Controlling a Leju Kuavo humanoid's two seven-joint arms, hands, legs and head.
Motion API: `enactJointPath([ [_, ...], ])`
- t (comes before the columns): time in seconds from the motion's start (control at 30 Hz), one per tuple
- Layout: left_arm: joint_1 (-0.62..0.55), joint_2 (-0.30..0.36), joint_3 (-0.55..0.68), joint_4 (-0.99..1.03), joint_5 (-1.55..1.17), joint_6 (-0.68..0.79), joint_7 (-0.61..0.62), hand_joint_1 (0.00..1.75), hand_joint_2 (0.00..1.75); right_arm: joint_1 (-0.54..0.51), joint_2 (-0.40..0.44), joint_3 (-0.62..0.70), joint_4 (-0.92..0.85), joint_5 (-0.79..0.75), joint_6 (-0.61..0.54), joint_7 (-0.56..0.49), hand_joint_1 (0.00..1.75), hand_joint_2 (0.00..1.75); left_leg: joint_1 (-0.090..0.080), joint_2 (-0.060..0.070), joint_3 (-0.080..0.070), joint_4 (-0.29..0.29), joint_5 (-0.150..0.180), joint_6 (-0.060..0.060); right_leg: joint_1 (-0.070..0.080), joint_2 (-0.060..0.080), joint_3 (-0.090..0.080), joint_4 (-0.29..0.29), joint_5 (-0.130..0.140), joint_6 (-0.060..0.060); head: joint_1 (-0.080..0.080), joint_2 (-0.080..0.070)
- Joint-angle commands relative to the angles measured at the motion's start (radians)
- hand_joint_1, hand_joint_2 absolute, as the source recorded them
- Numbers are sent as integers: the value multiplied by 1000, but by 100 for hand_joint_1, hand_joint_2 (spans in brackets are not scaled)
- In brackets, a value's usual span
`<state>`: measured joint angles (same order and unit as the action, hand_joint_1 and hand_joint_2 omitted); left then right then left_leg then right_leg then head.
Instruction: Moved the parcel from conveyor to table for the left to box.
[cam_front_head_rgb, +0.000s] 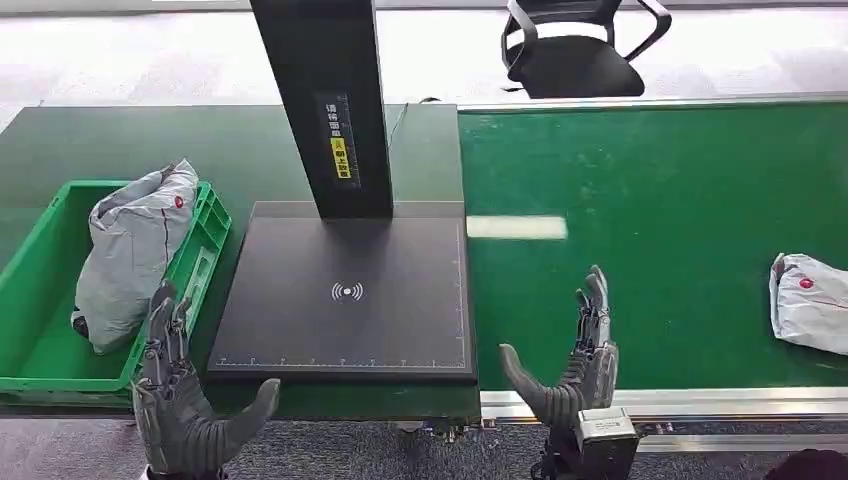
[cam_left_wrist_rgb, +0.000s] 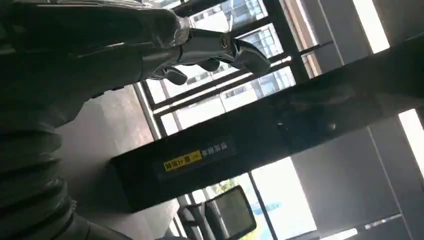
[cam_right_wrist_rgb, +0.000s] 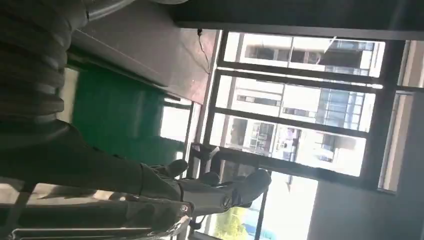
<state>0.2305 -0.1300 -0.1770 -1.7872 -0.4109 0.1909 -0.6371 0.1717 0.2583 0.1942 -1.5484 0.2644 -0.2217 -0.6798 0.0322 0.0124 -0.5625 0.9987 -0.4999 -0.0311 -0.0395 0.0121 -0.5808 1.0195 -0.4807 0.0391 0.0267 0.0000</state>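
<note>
**Inspector:** Report the hands first.

**Observer:** The right hand (cam_front_head_rgb: 580, 365) is raised at the near edge of the conveyor (cam_front_head_rgb: 660, 220), fingers spread and upright, thumb out to the side, holding nothing. The left hand (cam_front_head_rgb: 180, 400) is held up likewise by the near corner of the green crate (cam_front_head_rgb: 40, 300), fingers apart, nothing in it.

**Inspector:** And the parcels?

**Observer:** One grey parcel (cam_front_head_rgb: 810, 300) lies on the belt at the far right, well apart from the right hand. A second grey mailer bag (cam_front_head_rgb: 130, 250) leans inside the crate. The black scanning pad (cam_front_head_rgb: 345, 295) on the table (cam_front_head_rgb: 200, 140), beneath its dark post (cam_front_head_rgb: 325, 100), carries nothing.

**Inspector:** Which step, in your judgement?

**Observer:** Between parcels, most likely: one boxed, one waiting on the belt. The next move would call for the right hand to reach far right, or wait for the belt to bring the parcel nearer, then close across its soft bulk.
</note>
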Motion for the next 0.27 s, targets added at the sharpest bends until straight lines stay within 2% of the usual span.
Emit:
enactJointPath([
  [0.03, -87, -78, -20, 412, 44, -154, 32, 0, 175, -56, -26, 6, 138, -5, 24, 38, 0, 175, -1, -3, 4, -4, 2, 2, -1, -3, 4, -3, 1, -2, 0, 0],
  [0.1, -66, -82, -13, 426, 27, -147, 37, 0, 175, -58, -41, 13, 190, -15, 48, 47, 0, 175, -1, -2, 5, -4, 2, 3, 0, -2, 5, -5, 1, -3, 0, 0],
  [0.13, -50, -82, -2, 414, 12, -156, 43, 0, 175, -49, -48, 24, 213, -16, 61, 33, 0, 0, -1, -1, 5, -4, 1, 2, 0, -1, 5, -4, 1, -2, 0, 0],
  [0.23, -46, -100, 19, 395, -18, -186, 59, 0, 175, 2, -35, 39, 181, -60, 88, -5, 0, 0, 0, -1, 4, -3, 0, 2, 1, -1, 4, -3, 0, -2, 0, 0],
  [0.27, -44, -113, 11, 407, -31, -205, 88, 0, 175, 29, -31, 71, 177, -51, 97, 18, 0, 175, 0, -2, 3, -2, 0, 2, 0, -2, 4, -2, 0, -2, 0, 0],
])
